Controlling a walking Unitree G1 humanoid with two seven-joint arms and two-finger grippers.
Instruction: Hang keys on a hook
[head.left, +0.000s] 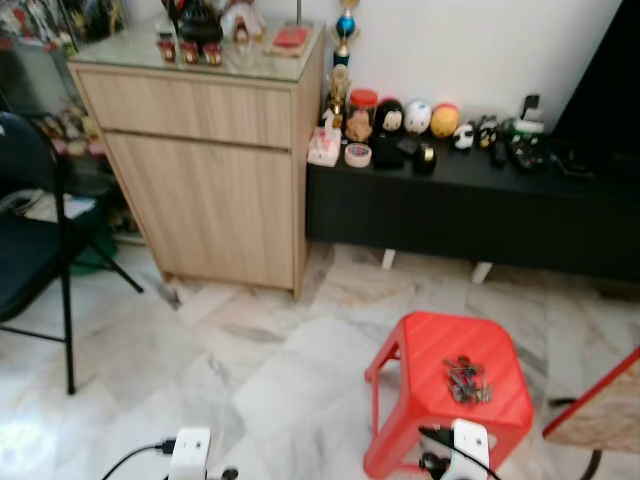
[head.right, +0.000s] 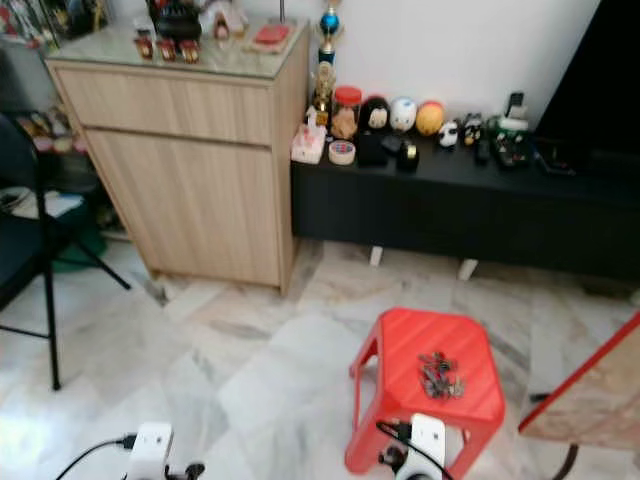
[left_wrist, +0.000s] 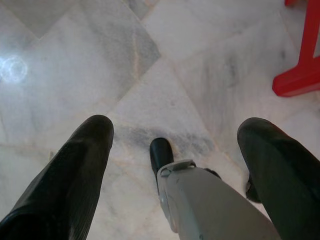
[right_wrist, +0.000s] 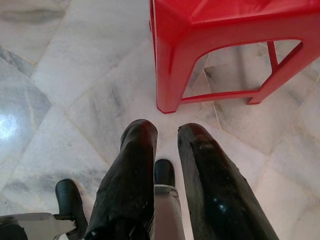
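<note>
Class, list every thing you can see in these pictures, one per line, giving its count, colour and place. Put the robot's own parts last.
keys: one bunch, dark metal, on top of the stool
stool: one, red plastic, on the floor at the robot's right
cabinet: one, light wood with a glass top bearing small ornaments, against the wall
low bench: one, black, beside the cabinet, holding round figurines, jars and small gadgets
folding chair: one, black, far left
floor: white and grey marble tiles
left gripper: two black fingers, spread apart, above bare floor
right gripper: two black fingers, close together, low before the stool's leg
</note>
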